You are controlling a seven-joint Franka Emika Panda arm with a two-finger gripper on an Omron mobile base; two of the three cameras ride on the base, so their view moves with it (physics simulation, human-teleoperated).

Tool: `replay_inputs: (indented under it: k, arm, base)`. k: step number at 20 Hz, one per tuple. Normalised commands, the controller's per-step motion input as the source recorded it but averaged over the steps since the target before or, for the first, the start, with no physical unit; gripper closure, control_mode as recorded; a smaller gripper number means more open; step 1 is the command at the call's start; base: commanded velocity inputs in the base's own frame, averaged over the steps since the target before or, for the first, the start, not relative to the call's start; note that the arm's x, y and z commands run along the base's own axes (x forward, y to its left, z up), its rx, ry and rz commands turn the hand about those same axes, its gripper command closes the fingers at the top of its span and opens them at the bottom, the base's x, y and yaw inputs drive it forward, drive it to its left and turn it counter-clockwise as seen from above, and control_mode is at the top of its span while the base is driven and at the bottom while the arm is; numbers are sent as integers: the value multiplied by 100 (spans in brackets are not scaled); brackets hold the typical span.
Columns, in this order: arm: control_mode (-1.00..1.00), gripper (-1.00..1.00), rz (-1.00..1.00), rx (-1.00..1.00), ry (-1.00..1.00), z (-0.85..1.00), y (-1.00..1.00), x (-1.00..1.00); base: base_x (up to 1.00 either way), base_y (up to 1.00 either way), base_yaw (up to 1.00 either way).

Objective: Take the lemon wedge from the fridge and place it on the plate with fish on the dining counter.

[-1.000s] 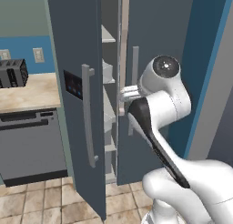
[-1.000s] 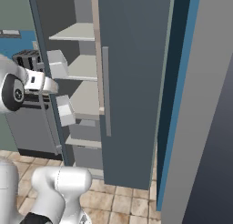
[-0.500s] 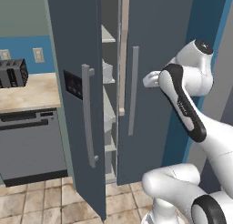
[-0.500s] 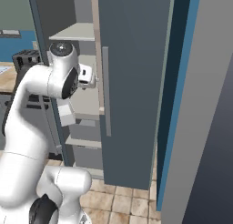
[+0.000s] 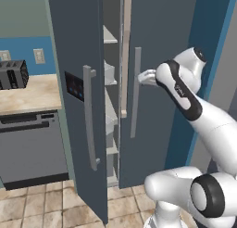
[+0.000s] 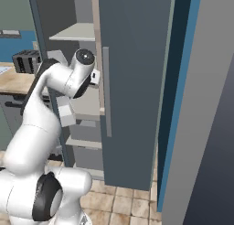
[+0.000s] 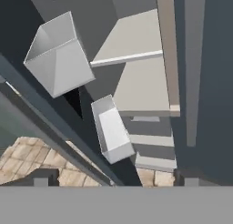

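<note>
A: What is seen of the fridge?

B: Its left door is swung open toward the camera, with a black panel on its face and a long grey handle. The right door is seen closed, its handle running down beside the gap. Between the doors, light grey shelves are visible.

A: And the gripper?

B: The gripper is held high, just at the right door's handle, near the gap. Its jaws are spread wide and nothing is held between them. In the hand view two dark finger tips are seen far apart at the bottom, with door bins and shelves beyond.

A: Where is the lemon wedge?

B: It cannot be made out on the shelves or in the bins.

A: What lies to the left?

B: A beige worktop with a dark toaster on it, above a dark grey dishwasher. The floor is laid with beige tiles.
</note>
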Motion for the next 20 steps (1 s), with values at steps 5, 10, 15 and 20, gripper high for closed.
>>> replay_inputs:
  k: [5,10,15,20]
  arm:
    - [-100,-100,6,17,2,-2,53,98]
    - [-100,-100,11,17,15,0,36,99]
    - [-100,-100,14,10,15,0,14,58]
    - [-100,-100,16,0,2,0,3,1]
  base:
    - [0,0,0]
    - [0,0,0]
    - [0,0,0]
    - [0,0,0]
